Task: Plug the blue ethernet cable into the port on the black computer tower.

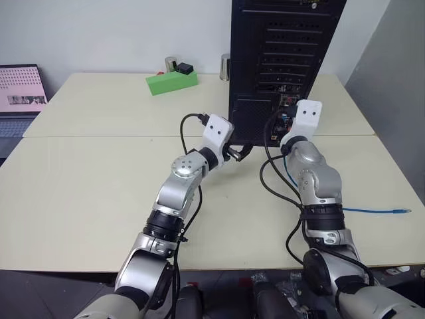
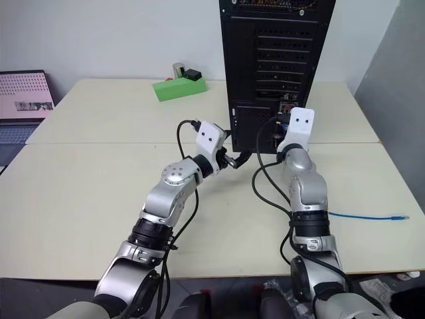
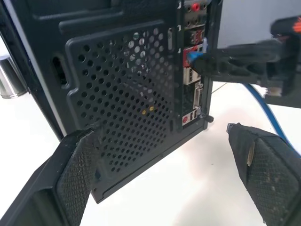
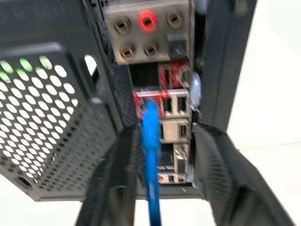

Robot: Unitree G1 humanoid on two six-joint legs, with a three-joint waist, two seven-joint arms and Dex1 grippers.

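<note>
Seating looks done: blue cable (image 4: 151, 123) end sits in tower (image 3: 127, 75) port; right tool (image 4: 162, 155) fingers apart beside it; left tool (image 3: 164, 169) wide apart, empty. Left: withdraw.

Bench (image 1: 99, 199): two pale cream tops, pushed together edge to edge.
Green block (image 1: 171, 82): flat at the far edge.
Small black box (image 1: 184, 68): on the block.
Metal can (image 1: 171, 64): just beside the box.
Laptop (image 1: 20, 93): open, far left.
</note>
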